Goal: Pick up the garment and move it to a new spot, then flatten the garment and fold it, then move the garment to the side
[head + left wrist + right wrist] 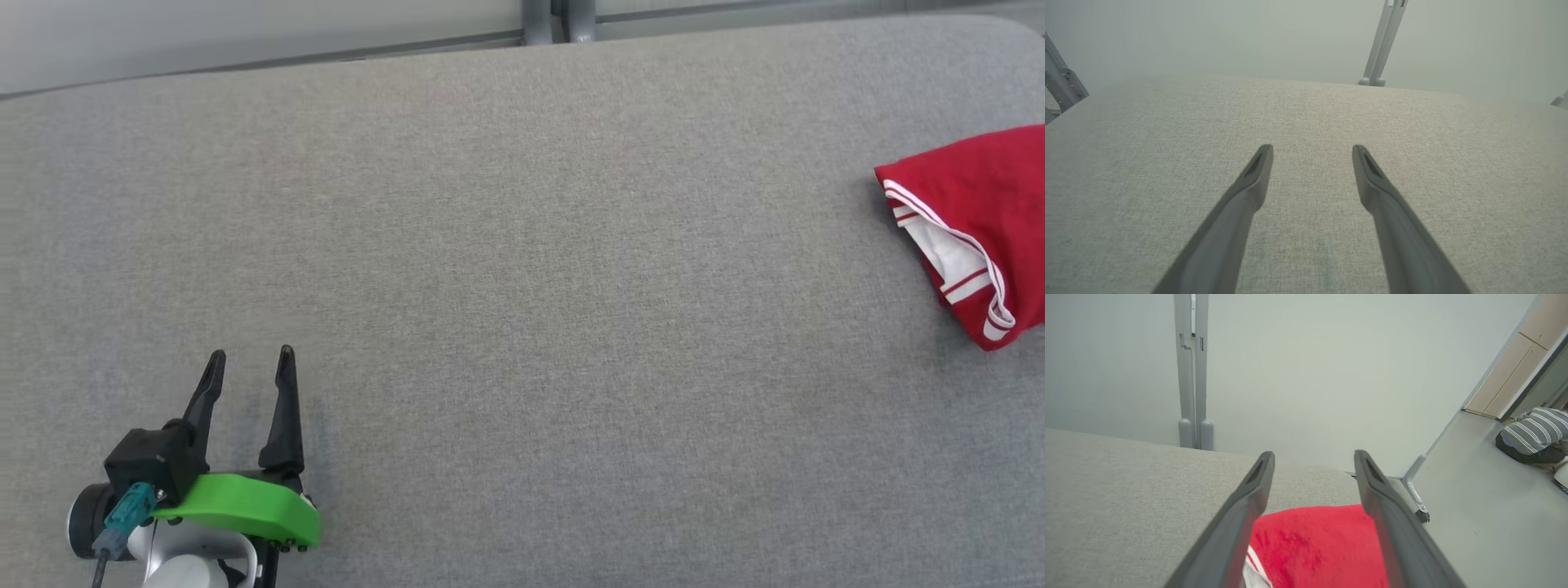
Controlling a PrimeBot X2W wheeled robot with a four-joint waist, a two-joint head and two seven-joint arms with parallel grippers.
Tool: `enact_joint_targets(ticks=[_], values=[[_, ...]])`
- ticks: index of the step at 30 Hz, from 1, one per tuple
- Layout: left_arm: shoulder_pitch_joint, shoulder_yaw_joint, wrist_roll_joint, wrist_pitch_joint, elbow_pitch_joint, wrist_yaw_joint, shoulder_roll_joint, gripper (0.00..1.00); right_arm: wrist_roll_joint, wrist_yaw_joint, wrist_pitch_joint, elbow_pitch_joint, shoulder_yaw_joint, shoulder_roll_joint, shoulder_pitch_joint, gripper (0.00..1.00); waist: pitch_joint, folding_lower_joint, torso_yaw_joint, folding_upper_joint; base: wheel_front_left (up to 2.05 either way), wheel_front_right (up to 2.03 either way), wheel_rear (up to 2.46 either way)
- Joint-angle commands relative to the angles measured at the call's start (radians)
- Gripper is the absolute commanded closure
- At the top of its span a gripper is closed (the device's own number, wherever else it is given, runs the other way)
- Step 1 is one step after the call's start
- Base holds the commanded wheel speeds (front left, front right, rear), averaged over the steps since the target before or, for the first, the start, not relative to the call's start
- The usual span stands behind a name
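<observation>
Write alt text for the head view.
A folded red garment with white trim lies at the right edge of a grey table. The left gripper, open, sits at the lower left, far from it.

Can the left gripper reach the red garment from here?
Probably not without a long stretch: the left gripper sits at the lower left, the red garment at the far right edge. Nothing blocks it.

Grey fabric surface (522,286) free across left and middle; folded red garment (971,220) occupies far right edge.
</observation>
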Motion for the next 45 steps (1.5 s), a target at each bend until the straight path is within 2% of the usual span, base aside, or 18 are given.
enact_joint_targets(ticks=[1, 6, 7, 14, 18, 23, 30, 39, 45], values=[[0.01, 0.005, 0.008, -0.007, 0.005, -0.002, -0.002, 0.0, -0.012, -0.001, -0.011, 0.0, 0.002, 0.008, 0.025, 0.0, -0.046, 0.0, 0.044, 0.0089, 0.0, 0.0, 0.0], [0.03, 0.017, 0.023, -0.014, 0.045, -0.028, -0.007, 0.0, -0.074, -0.001, -0.168, -0.036, -0.013, 0.137, 0.167, 0.0, -0.096, 0.0, 0.093, 0.0089, 0.0, 0.0, 0.0], [0.043, 0.025, 0.029, -0.016, 0.065, -0.042, -0.006, 0.0, -0.083, -0.001, -0.218, -0.03, -0.012, 0.192, 0.217, 0.0, -0.115, 0.0, 0.106, 0.0089, 0.0, 0.0, 0.0], [0.103, 0.086, 0.07, -0.016, 0.125, -0.087, -0.023, 0.0, -0.149, -0.001, -0.314, 0.036, 0.002, 0.307, 0.334, 0.0, -0.176, 0.0, 0.141, 0.0089, 0.0, 0.0, 0.0], [0.131, 0.119, 0.109, -0.016, 0.146, -0.136, -0.048, 0.0, -0.161, -0.001, -0.33, 0.067, -0.02, 0.356, 0.385, 0.0, -0.201, 0.0, 0.163, 0.0089, 0.0, 0.0, 0.0], [0.158, 0.161, 0.167, -0.016, 0.165, -0.209, -0.067, 0.0, -0.185, -0.001, -0.33, 0.047, -0.042, 0.381, 0.429, 0.0, -0.219, 0.0, 0.17, 0.0089, 0.0, 0.0, 0.0], [0.201, 0.23, 0.221, -0.016, 0.173, -0.272, -0.101, 0.0, -0.2, -0.001, -0.331, 0.052, -0.054, 0.388, 0.474, 0.0, -0.238, 0.0, 0.16, 0.0089, 0.0, 0.0, 0.0], [0.215, 0.29, 0.28, -0.017, 0.177, -0.335, -0.144, 0.0, -0.183, -0.001, -0.331, 0.045, -0.076, 0.388, 0.481, 0.0, -0.237, 0.0, 0.143, 0.0089, 0.0, 0.0, 0.0], [0.216, 0.316, 0.306, -0.017, 0.177, -0.355, -0.168, 0.0, -0.18, -0.001, -0.331, 0.04, -0.064, 0.388, 0.475, 0.0, -0.237, 0.0, 0.133, 0.0089, 0.0, 0.0, 0.0]])
